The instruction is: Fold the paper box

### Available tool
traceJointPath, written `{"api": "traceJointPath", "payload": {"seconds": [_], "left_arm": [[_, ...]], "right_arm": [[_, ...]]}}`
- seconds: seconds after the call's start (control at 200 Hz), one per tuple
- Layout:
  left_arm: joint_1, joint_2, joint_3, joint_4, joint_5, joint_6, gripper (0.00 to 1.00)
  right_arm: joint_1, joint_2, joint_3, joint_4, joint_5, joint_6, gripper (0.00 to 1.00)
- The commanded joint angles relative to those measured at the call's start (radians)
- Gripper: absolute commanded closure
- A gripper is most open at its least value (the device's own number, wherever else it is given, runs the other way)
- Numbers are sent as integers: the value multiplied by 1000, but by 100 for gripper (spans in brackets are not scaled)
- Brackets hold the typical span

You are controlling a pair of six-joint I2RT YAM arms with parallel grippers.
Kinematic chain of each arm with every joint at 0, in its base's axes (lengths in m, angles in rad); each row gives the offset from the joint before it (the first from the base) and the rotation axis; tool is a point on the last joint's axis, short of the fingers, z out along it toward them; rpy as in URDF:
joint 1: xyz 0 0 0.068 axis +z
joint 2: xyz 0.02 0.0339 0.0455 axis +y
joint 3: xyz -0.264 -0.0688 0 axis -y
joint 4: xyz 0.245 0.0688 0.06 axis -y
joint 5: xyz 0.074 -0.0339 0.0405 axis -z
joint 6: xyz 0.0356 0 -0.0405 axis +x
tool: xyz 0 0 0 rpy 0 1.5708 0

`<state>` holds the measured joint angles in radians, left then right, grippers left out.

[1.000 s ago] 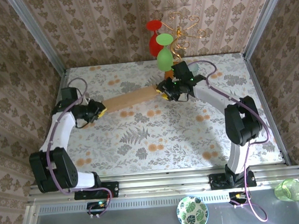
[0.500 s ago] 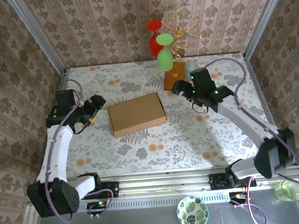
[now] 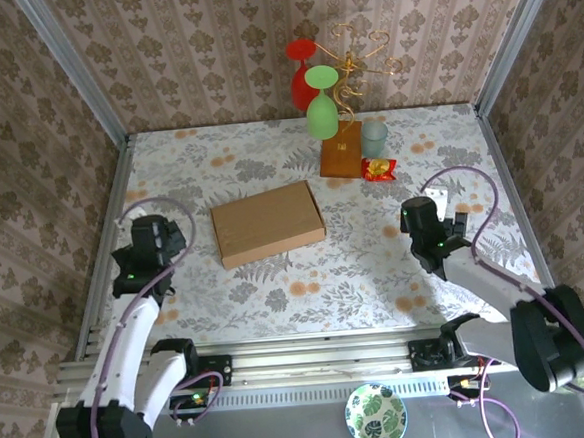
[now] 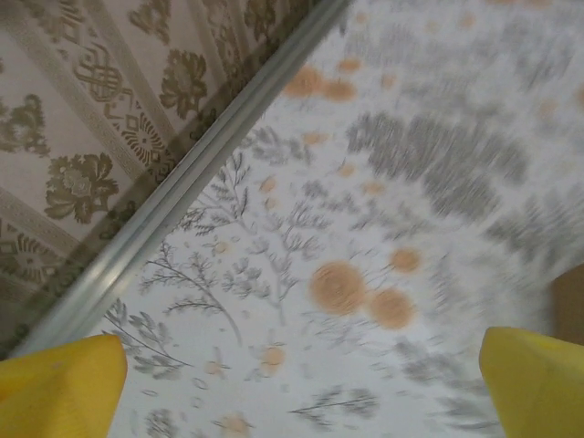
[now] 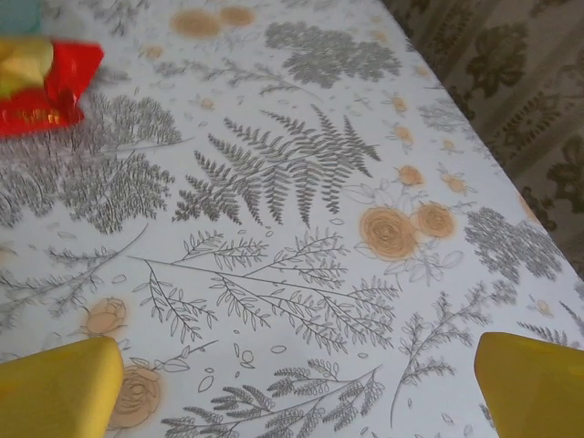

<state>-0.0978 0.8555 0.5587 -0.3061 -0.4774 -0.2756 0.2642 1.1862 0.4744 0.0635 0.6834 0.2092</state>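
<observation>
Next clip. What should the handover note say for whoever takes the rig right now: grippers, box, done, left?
Left gripper: open, empty, above the table, on its left side.
Right gripper: open, empty, above the table's right side.
Paper box: mid-table, lying flat and closed, neither arm touching it.
Done: the box looks folded shut.
Left: probably nothing; whether the flaps are tucked cannot be told from above.
</observation>
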Motion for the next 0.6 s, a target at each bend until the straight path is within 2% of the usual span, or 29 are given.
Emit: {"api": "traceJointPath", "payload": {"seconds": [0.0,0.05,0.14,0.235,0.285,0.375,0.425,0.495,0.545,0.595], "left_arm": [[53,64,-87,327,47,260,0],[71,121,-97,355,102,226,0],[79,255,-97,429,170,184,0],[84,356,-137,631,215,136,0],[90,399,-137,705,225,121,0],[97,483,-159,927,266,137,0],[102,512,-110,867,303,159,0],[97,537,-127,977,345,253,0],[93,580,-191,1155,329,270,0],[96,651,-248,1323,339,266,0]], "right_arm": [[-40,92,-35,372,-106,-168,0],[-55,146,10,363,-165,-200,0],[-92,238,13,551,-279,-237,0],[-139,304,51,567,-331,-205,0],[-160,321,20,640,-351,-187,0],[-171,299,-44,729,-382,-184,0],[-174,291,-79,779,-391,-177,0],[-188,323,-118,870,-400,-162,0],[-194,361,-126,938,-388,-158,0],[-196,343,-87,822,-379,-144,0]]}}
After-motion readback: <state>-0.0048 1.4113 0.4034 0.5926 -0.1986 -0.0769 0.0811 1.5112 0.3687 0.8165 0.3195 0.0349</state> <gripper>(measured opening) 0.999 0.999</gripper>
